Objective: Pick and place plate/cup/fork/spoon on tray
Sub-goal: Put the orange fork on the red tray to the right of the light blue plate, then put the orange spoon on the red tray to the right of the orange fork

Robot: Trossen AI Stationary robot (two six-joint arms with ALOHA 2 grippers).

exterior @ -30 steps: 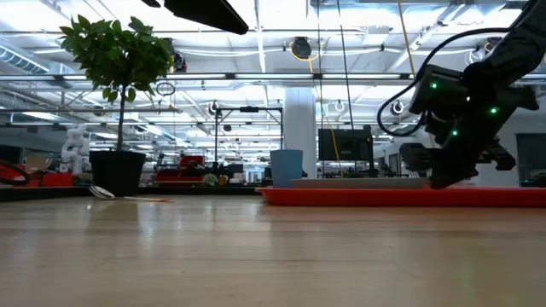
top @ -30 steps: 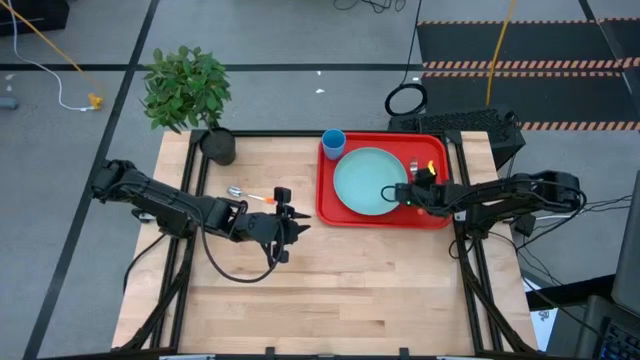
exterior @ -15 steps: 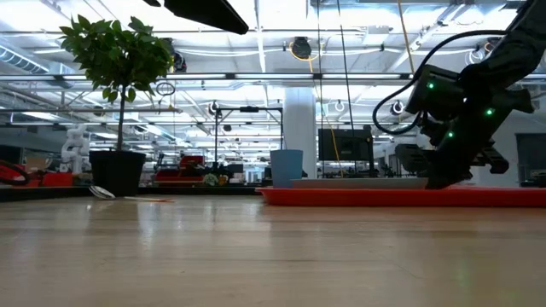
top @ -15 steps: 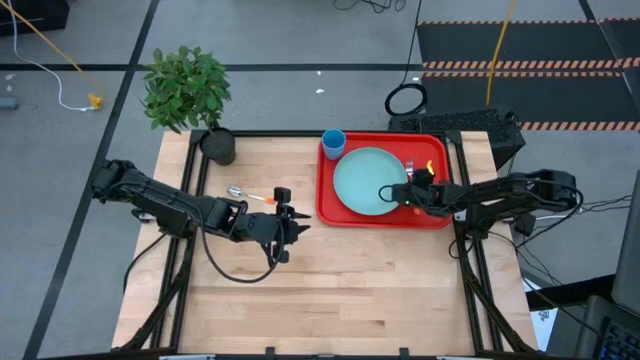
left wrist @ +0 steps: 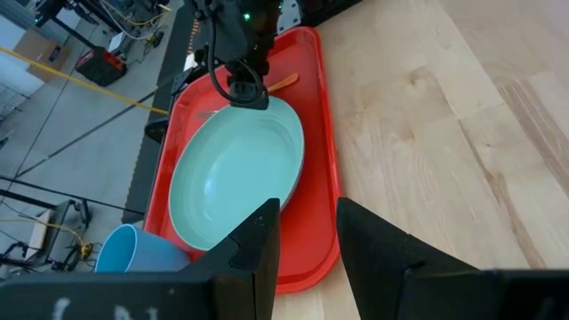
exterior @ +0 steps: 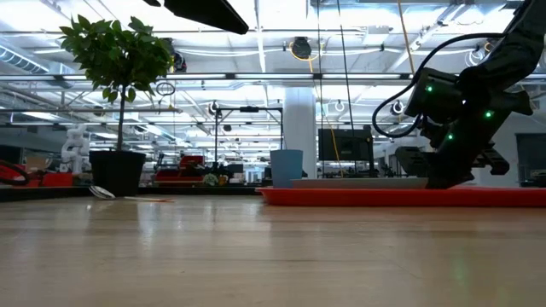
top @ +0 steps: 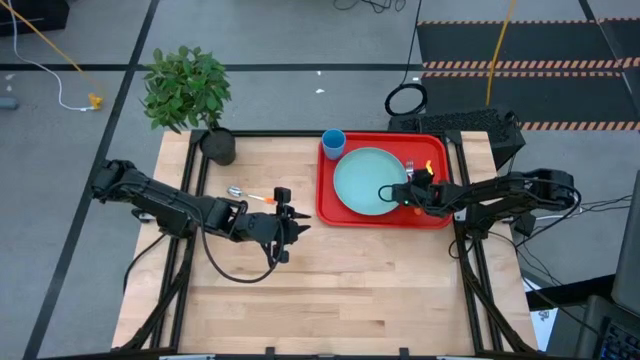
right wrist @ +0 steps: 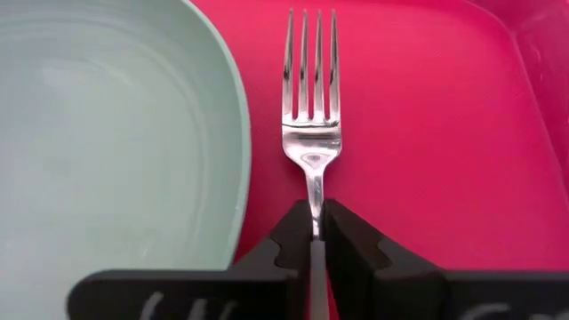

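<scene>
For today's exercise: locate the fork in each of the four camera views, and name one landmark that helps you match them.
High view: the fork lies on the tray, right of the plate, mostly hidden by the right gripper.
Low view: not visible.
Left wrist view: its tines show beyond the plate, orange handle end past the gripper.
Right wrist view: centre, shaft clamped between the fingers.
Shared landmark: the teal plate.

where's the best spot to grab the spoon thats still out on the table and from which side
Grip the spoon at mid-handle, coming straight down from above. It lies flat on the wooden table, bowl toward the plant pot and orange end toward the left gripper, so the narrow handle suits fingers closing across it better than the rounded bowl. The left gripper, open and nearest, is probably the one to use.
</scene>
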